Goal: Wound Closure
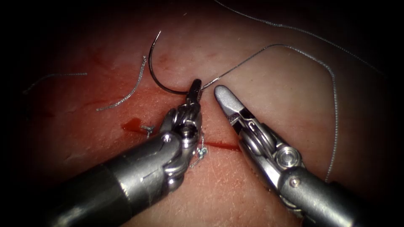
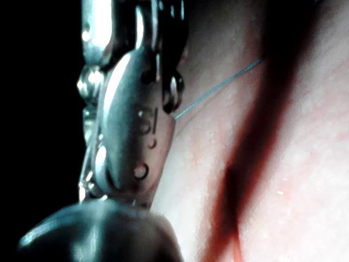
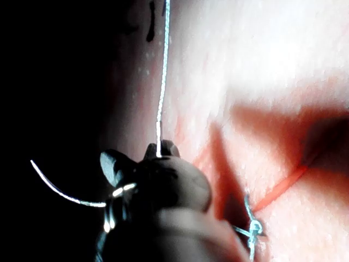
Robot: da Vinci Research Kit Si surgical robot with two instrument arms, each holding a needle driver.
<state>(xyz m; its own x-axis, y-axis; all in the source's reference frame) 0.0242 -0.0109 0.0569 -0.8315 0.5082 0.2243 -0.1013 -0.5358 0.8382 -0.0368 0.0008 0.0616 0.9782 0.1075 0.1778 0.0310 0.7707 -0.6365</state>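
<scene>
Endoscope view: my left claw (image 1: 195, 87) is clamped on the needle (image 1: 156, 73) at its thread end, the curve arching free above the tissue (image 1: 273, 84) to that claw's left. Thread (image 1: 269, 47) runs off to the right. My right claw (image 1: 225, 97), just beside, looks closed and holds nothing. A knot (image 1: 201, 150) sits on the cut (image 1: 221, 145) below both.

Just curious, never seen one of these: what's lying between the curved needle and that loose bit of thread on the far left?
In the endoscope view, another cut end of thread lies on the tissue, between the needle and the far-left thread piece.
</scene>
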